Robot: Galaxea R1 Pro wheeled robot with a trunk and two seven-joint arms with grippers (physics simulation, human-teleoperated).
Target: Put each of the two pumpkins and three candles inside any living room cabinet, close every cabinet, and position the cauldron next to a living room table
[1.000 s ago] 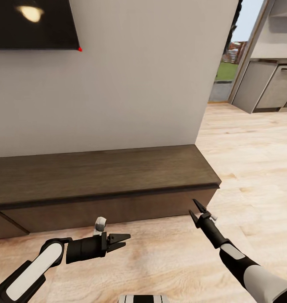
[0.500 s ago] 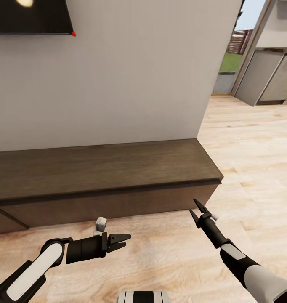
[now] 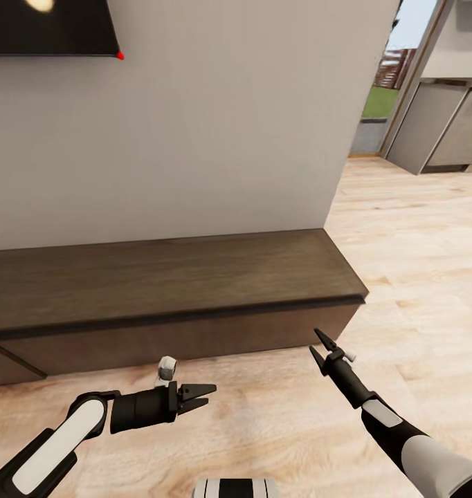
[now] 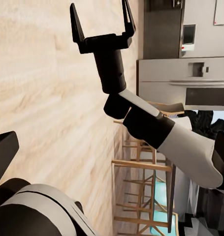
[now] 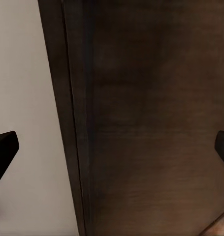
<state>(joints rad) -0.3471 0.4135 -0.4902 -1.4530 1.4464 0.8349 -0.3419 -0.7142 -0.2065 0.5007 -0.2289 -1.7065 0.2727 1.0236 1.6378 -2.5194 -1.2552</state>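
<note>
No brand, label or writing can be read anywhere in these views.

The cabinet [image 3: 167, 290] is the landmark: a long, low, dark-brown wood unit standing against the pale wall [image 3: 215, 124], its long axis running along that wall and its flat top bare. Its drawer fronts face the robot and sit flush, closed as far as the head view shows. The cabinet's right end stops where the wall ends; past that corner the light wood floor [image 3: 416, 263] runs on toward grey kitchen units [image 3: 443, 131] and a glimpse of grass outdoors. Above the cabinet's left part, a dark screen [image 3: 49, 28] hangs on the wall, with a small red mark at its lower right corner.

The left tool [image 3: 200, 397] hovers over the floor in front of the cabinet's middle, pointing sideways toward the right arm, its two dark fingers spread apart and holding nothing. The right tool [image 3: 320, 348] is raised just before the cabinet's right end, pointing at the drawer front, fingers parted and empty. In the left wrist view the right tool [image 4: 101, 22] shows with its prongs wide apart. In the right wrist view the dark wood of the cabinet [image 5: 151, 123] is close ahead.
</note>
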